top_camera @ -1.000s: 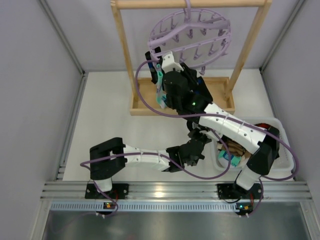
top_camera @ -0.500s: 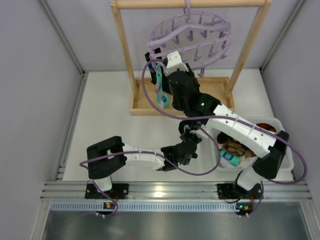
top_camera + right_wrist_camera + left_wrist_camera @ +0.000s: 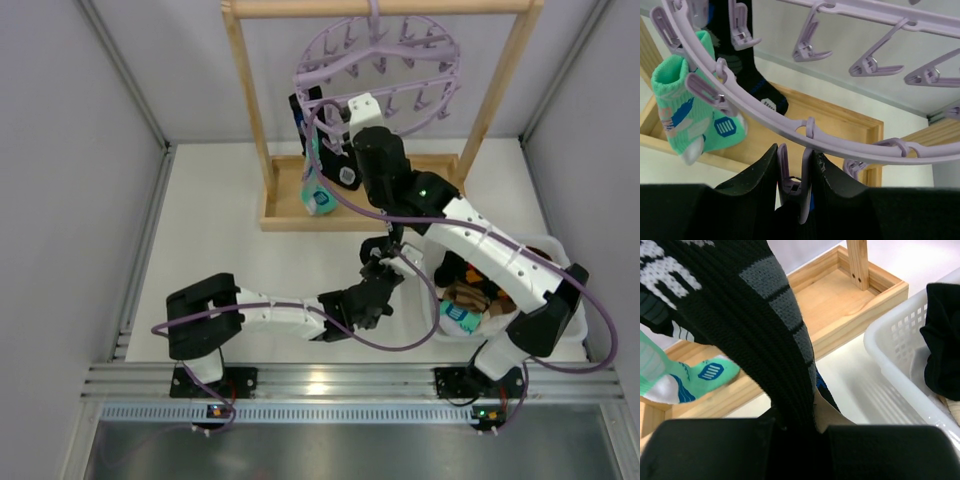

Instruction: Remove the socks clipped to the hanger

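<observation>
The lavender ring hanger (image 3: 378,55) hangs from the wooden rack. My right gripper (image 3: 338,128) is up at its near rim. In the right wrist view its fingers (image 3: 835,180) are shut on a lavender clip peg (image 3: 792,177) under the ring (image 3: 805,135). My left gripper (image 3: 392,258) is low, shut on the lower end of a black sock (image 3: 765,325) that runs up out of view. A teal-white sock (image 3: 692,115) hangs clipped at the left, also in the top view (image 3: 318,190). Another black sock (image 3: 747,60) hangs behind it.
The wooden rack (image 3: 250,110) has a tray base (image 3: 285,215) under the hanger. A white basket (image 3: 562,262) with removed socks stands at the right, close to my left gripper in the left wrist view (image 3: 900,350). Grey walls enclose the table.
My right gripper has moved slightly down and aside, staying near the hanger's rim. The teal-white sock now shows uncovered. My left gripper has stayed about where it was.
</observation>
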Robot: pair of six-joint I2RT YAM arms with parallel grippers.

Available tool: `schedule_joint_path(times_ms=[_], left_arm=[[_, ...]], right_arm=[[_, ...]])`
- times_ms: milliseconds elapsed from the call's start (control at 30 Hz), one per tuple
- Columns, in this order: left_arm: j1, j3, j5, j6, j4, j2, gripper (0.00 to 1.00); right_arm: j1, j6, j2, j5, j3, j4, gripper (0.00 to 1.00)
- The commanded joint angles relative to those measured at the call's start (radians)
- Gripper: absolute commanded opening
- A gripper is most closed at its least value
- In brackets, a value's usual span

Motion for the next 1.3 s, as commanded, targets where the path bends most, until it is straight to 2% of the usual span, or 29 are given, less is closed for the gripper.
schedule_joint_path(times_ms=[0, 33, 67, 233, 300, 333, 367, 467, 567, 667, 767, 900, 1267], left_arm=[[-0.006, 0.084, -0.016, 0.068, 0.023, -0.047, 0.0], [-0.006, 0.105, -0.014, 0.085, 0.014, -0.045, 0.0], [-0.006, 0.116, -0.014, 0.094, 0.01, -0.039, 0.0], [-0.006, 0.154, -0.013, 0.129, 0.006, -0.012, 0.0], [-0.006, 0.168, -0.008, 0.135, 0.003, 0.005, 0.0], [-0.006, 0.179, -0.005, 0.134, 0.0, 0.017, 0.0], [-0.006, 0.185, -0.001, 0.136, -0.002, 0.025, 0.0], [-0.006, 0.219, 0.004, 0.142, -0.016, 0.056, 0.0], [-0.006, 0.24, 0.016, 0.143, -0.023, 0.073, 0.0], [-0.006, 0.245, 0.028, 0.136, -0.025, 0.068, 0.0], [-0.008, 0.24, 0.047, 0.128, -0.025, 0.057, 0.0], [-0.014, 0.243, 0.058, 0.125, -0.025, 0.048, 0.0], [-0.032, 0.257, 0.062, 0.128, -0.025, 0.039, 0.0]], right_arm=[[-0.006, 0.058, -0.018, -0.158, 0.058, -0.022, 0.14], [-0.006, 0.072, -0.016, -0.171, 0.07, -0.026, 0.33], [-0.006, 0.08, -0.015, -0.188, 0.077, -0.034, 0.39], [-0.003, 0.077, 0.004, -0.13, 0.108, -0.071, 0.44], [0.014, 0.054, 0.022, 0.003, 0.13, -0.077, 0.49], [0.041, 0.023, 0.028, 0.05, 0.143, -0.086, 0.57], [0.055, 0.012, 0.051, 0.139, 0.156, -0.097, 0.6], [0.101, -0.012, 0.084, 0.28, 0.208, -0.141, 0.68], [0.134, -0.027, 0.116, 0.359, 0.222, -0.154, 0.77], [0.149, -0.043, 0.124, 0.423, 0.207, -0.134, 0.77], [0.158, -0.122, 0.117, 0.498, 0.157, -0.024, 0.77], [0.158, -0.231, 0.108, 0.542, 0.099, 0.148, 0.72], [0.149, -0.475, 0.122, 0.612, -0.027, 0.486, 0.59]])
